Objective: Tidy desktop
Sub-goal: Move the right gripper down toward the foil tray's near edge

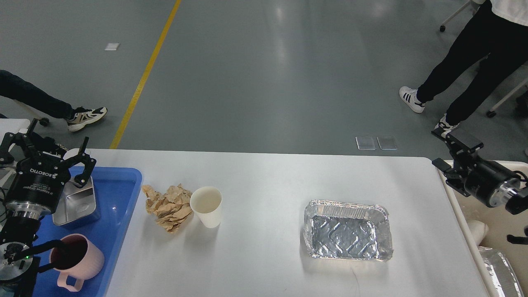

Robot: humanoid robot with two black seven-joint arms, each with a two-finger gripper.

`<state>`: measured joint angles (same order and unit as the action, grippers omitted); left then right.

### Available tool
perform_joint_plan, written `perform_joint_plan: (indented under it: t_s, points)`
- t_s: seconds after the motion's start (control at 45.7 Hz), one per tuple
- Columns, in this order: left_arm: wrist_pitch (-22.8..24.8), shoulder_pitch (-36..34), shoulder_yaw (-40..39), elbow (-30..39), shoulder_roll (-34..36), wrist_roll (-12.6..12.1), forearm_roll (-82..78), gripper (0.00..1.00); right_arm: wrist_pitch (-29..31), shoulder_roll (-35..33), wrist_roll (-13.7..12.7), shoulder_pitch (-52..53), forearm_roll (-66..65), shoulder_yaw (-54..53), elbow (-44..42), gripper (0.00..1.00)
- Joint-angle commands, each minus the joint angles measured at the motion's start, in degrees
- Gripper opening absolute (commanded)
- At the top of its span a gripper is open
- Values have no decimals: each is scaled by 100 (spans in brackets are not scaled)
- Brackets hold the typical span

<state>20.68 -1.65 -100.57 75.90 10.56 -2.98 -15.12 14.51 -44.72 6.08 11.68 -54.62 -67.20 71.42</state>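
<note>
The white desktop (264, 173) holds a crumpled brown paper wad (168, 206), a white paper cup (207, 206) touching its right side, and an empty foil tray (348, 231) right of centre. My left gripper (45, 154) is open and empty, above the far left corner of the blue tray (121, 185). My right gripper (447, 150) is open and empty, hovering over the table's far right corner, beside the beige bin (509, 173).
The blue tray holds a square metal container (76, 202) and a pink mug (80, 260). The beige bin holds a foil piece (499, 268) and a white cup (476, 229). People's legs stand on the floor beyond the table at left and right.
</note>
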Motion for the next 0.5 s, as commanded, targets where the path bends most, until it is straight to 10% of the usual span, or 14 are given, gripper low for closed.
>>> perform_joint_plan:
  t_s: [0.0, 0.482]
  points:
    - [-38, 113, 11, -14, -54, -1, 0, 97, 43, -948, 7, -43, -681, 506, 652, 100]
    - [-372, 139, 99, -84, -71, -10, -8, 97, 43, -3816, 201, -158, -2536, 1315, 1893, 100]
